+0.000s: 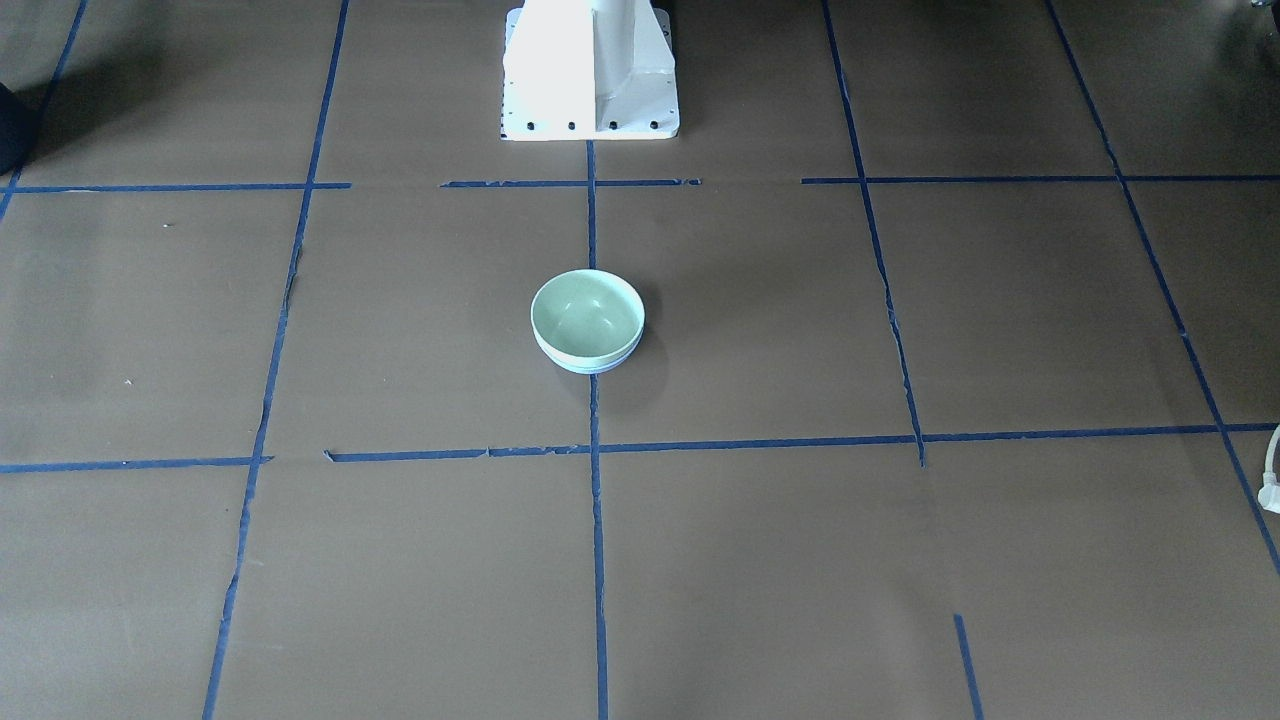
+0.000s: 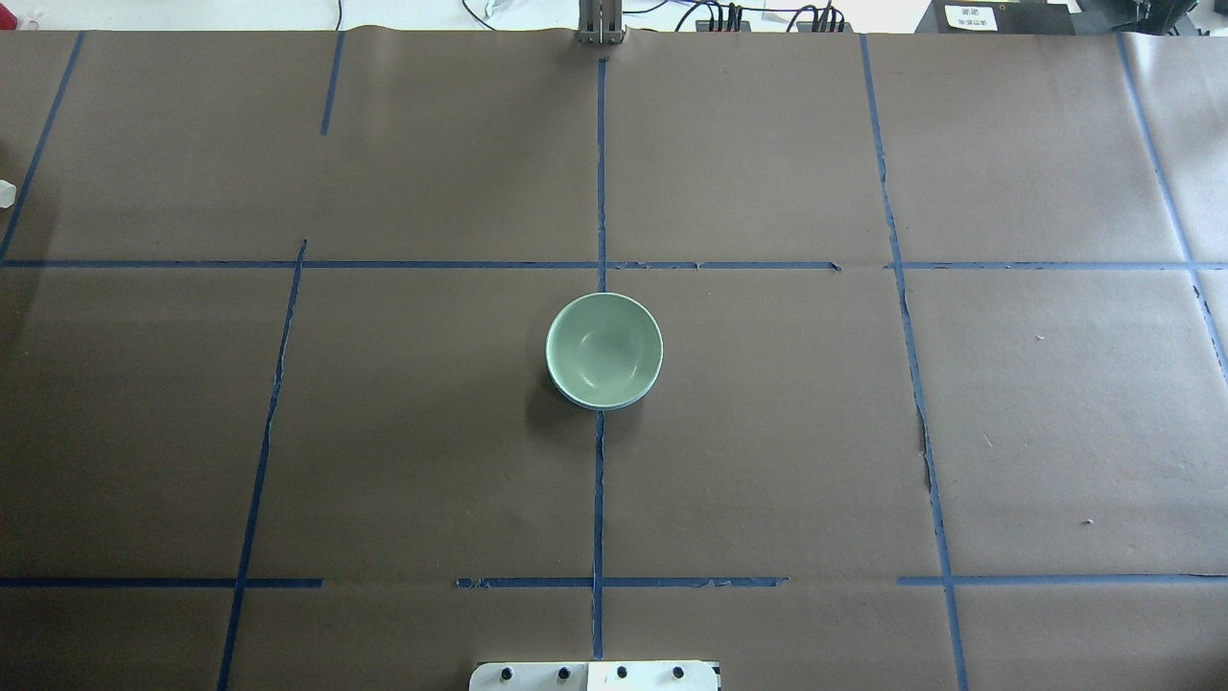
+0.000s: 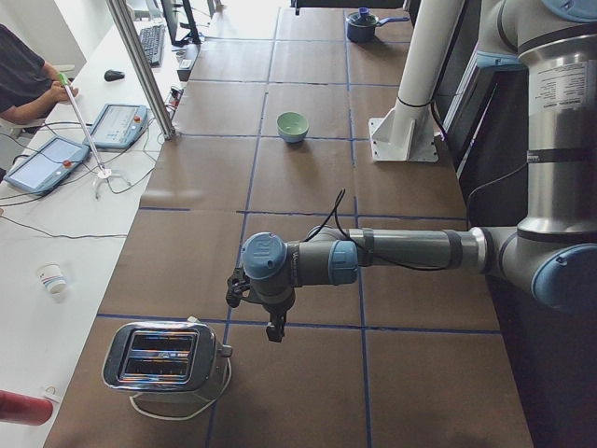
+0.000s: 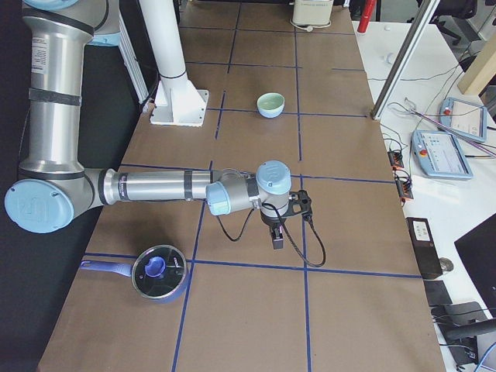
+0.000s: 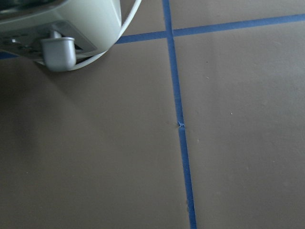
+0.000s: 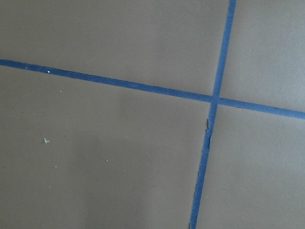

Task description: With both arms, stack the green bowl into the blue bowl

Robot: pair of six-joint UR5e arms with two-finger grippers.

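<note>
The green bowl (image 1: 587,315) sits nested inside the blue bowl (image 1: 592,369) at the table's middle, on the centre tape line. Only a thin blue rim (image 2: 597,406) shows under the green bowl (image 2: 603,347). The stack also shows in the exterior left view (image 3: 292,124) and the exterior right view (image 4: 270,101). My left gripper (image 3: 274,328) hangs over the table's left end, far from the bowls, pointing down. My right gripper (image 4: 277,239) hangs over the right end, also far away. Both show only in side views, but both are open.
A chrome toaster (image 3: 163,359) stands near my left gripper; its corner shows in the left wrist view (image 5: 62,28). A blue lidded pot (image 4: 159,273) stands near my right arm. The white pedestal base (image 1: 590,75) stands behind the bowls. An operator's desk with tablets (image 3: 51,163) runs along the far side.
</note>
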